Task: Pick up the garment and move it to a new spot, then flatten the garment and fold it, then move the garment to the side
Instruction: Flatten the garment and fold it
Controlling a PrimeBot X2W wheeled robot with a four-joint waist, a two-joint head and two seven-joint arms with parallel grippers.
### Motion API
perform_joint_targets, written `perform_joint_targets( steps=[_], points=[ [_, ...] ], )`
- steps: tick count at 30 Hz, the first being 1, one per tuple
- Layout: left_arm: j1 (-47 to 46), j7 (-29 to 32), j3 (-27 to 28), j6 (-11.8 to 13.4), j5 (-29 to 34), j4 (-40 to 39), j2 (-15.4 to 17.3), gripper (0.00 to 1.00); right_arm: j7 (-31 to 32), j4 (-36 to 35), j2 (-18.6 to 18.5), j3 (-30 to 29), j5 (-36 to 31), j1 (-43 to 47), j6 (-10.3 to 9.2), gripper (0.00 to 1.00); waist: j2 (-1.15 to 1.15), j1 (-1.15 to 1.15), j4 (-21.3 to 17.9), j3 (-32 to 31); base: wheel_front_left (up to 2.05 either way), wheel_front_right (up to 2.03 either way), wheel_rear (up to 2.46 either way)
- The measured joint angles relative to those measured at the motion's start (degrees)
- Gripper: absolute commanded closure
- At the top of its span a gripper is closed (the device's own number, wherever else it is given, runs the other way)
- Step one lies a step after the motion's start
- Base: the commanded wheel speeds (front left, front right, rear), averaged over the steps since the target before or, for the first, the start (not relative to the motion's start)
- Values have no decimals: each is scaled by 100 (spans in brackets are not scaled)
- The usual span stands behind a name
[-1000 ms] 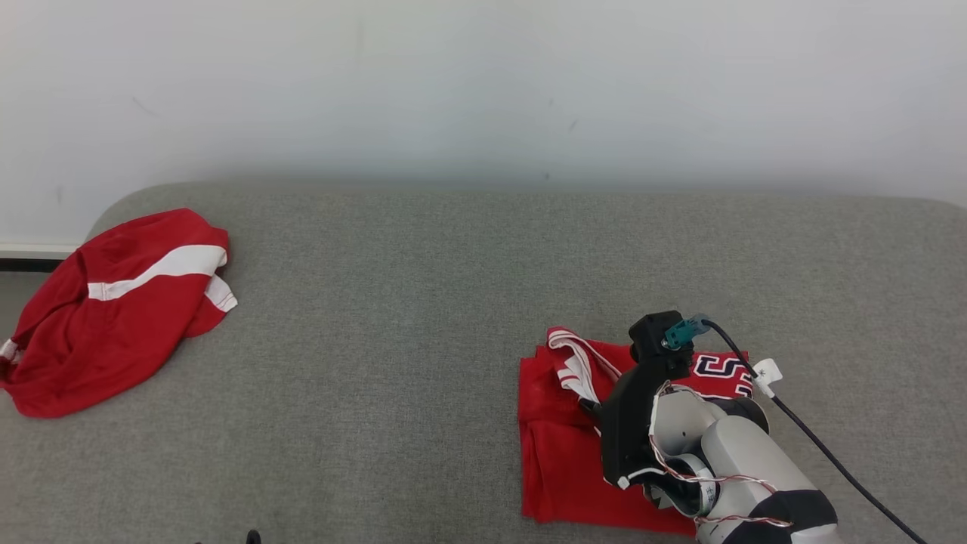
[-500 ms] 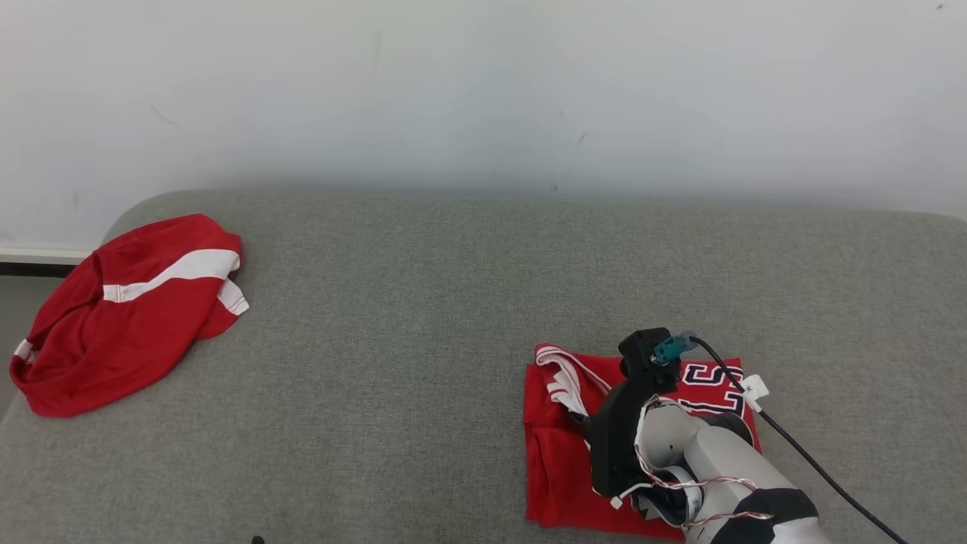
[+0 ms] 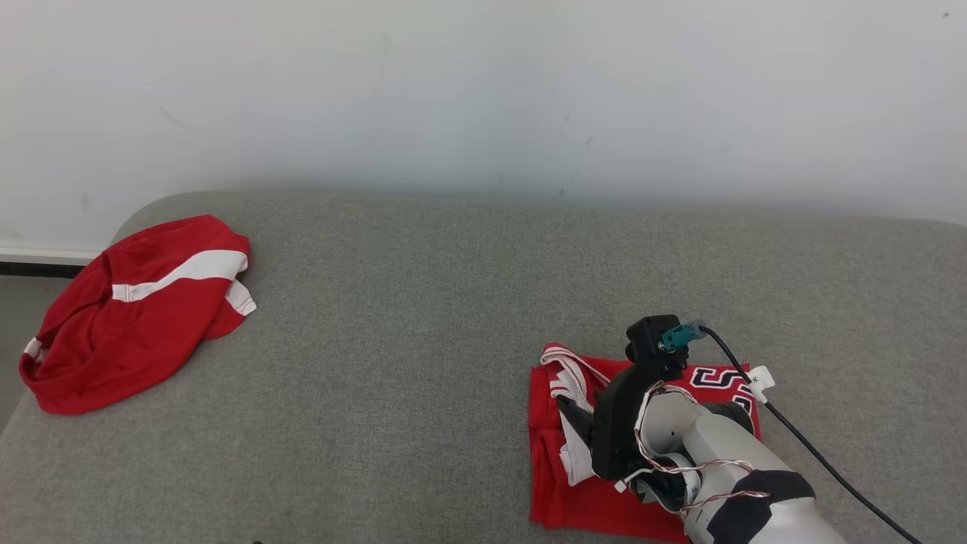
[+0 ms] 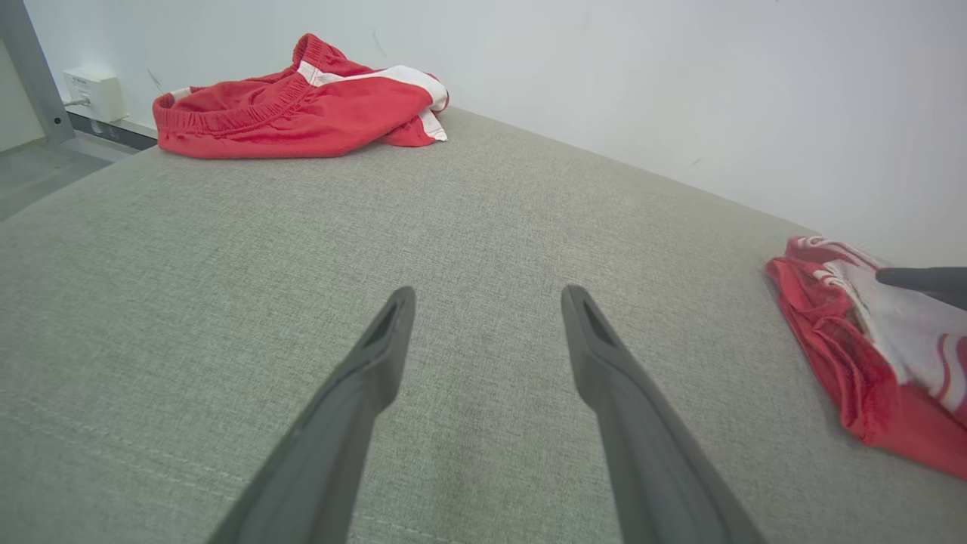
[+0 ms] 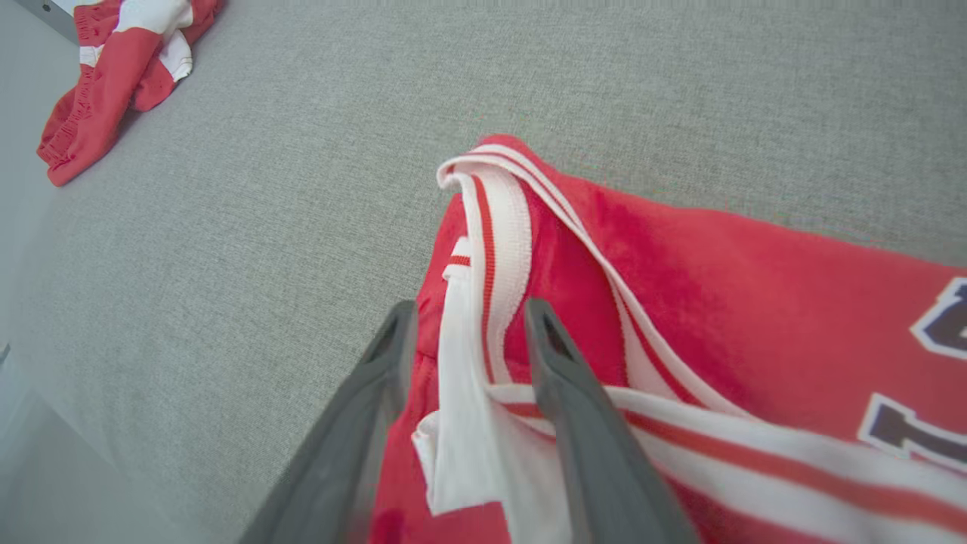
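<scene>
Red jersey (image 3: 555, 495) looks light, limp, slippery; I'd pinch its white ribbed trim (image 5: 498, 227); right gripper (image 5: 468, 310) stands parted astride it, clamping nothing; left gripper (image 4: 489, 291) gapes empty.

- Bright, even, diffuse light in every view; the white wall (image 3: 483, 91) reads pale and flat.
- In the head view a soft dim band lies where the wall meets the grey bench (image 3: 423, 302).
- The wrist views stretch and bend outward towards their edges.
- In the right wrist view the right jaws blur close to the lens, and the lower-left corner is hazy.
</scene>
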Motion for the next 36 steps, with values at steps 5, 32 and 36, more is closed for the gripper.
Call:
perform_joint_targets(
  steps=[5,32,36],
  points=[
    [0,0,75,-37,8,5,-1,0,-255,-216,3,212,299,-70,0,0,0,0,-35,-53,0,0,0],
    [67,0,256,-49,66,-66,-114,0,-2904,221,-739,-2128,-1328,940,0,0,0,0,-388,-189,0,0,0],
    [94,0,359,-51,81,-114,-146,0,-3362,-282,-526,-2326,-1820,1536,0,0,0,0,-444,-231,0,0,0]
  ],
)
